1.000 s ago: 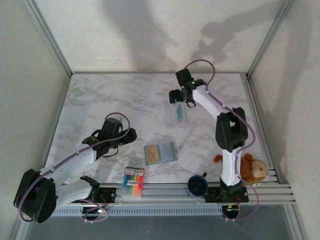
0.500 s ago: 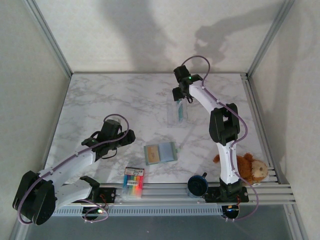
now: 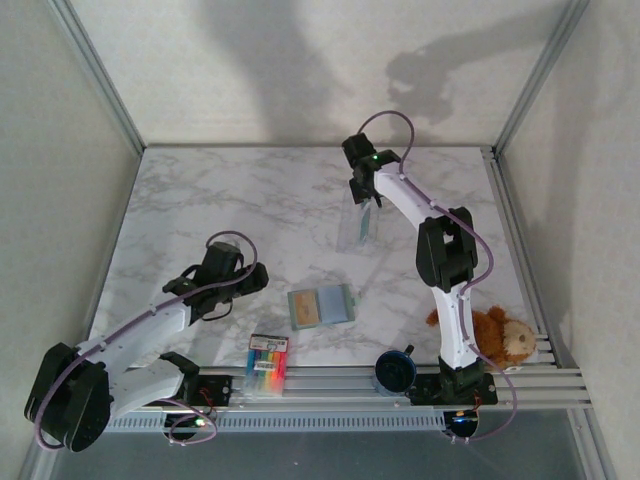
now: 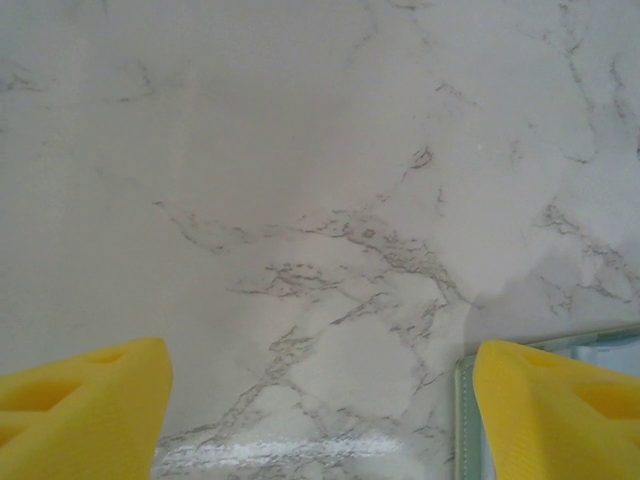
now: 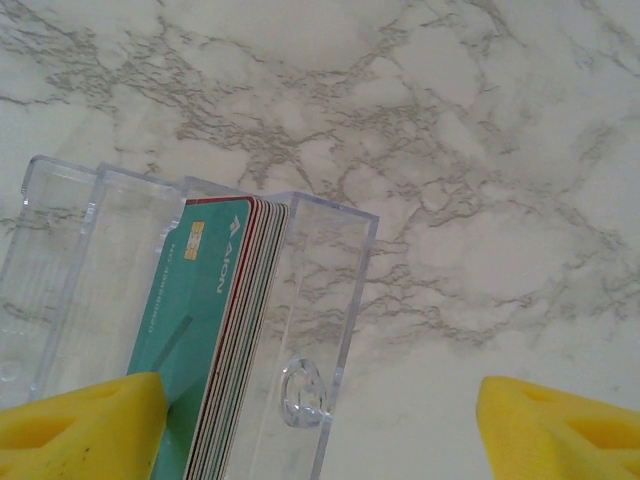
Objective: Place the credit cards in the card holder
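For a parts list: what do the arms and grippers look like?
Left arm and right arm: white links, black joints, a thin purple cable looping along each. The fingers are bright yellow, ridged. A green light glows on the right wrist.

The left arm (image 3: 150,325) runs low from its base at the near left, diagonally forward and inward, its wrist bent downward. The left gripper (image 3: 248,280) faces down; in the left wrist view its yellow fingers (image 4: 85,405) stand wide apart with nothing between them. The right arm (image 3: 445,260) rises from its base, elbow high, forearm reaching forward and to the left. The right gripper (image 3: 362,195) points down, its yellow fingers (image 5: 560,425) likewise spread wide.
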### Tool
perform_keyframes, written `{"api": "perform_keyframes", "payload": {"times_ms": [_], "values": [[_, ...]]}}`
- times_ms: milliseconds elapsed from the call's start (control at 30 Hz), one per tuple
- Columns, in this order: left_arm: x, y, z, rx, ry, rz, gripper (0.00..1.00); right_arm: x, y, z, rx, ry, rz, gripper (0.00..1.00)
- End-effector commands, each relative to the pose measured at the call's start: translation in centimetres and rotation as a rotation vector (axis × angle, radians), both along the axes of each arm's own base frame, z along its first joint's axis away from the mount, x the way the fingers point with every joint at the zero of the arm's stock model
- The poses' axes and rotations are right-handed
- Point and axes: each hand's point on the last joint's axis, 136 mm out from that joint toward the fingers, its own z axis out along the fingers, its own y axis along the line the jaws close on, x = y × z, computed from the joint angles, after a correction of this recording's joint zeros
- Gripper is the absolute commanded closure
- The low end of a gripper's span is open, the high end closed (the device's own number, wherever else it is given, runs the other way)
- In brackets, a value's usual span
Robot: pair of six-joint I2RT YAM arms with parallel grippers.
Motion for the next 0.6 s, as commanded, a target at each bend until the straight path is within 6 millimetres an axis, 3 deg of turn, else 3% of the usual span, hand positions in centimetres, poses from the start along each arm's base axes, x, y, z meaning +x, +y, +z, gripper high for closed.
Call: {"api": "perform_keyframes", "payload": {"times_ms": [0,167,567], "values": [[-0.61,0.76,-0.38,0.019,0.013,0.017,0.22,0.02,-0.60,0.38,-0.083,-0.006,-0.020,0.19],[-0.69,0.72,-0.21,0.006,0.005,0.017,0.22,-0.10,-1.32,0.59,-0.152,-0.012,-0.036,0.23],[-0.76,0.63,-0.50,0.003,0.009,0.013,0.23,-0.46,-0.65,0.12,-0.144,0.019,-0.019,0.57]]}}
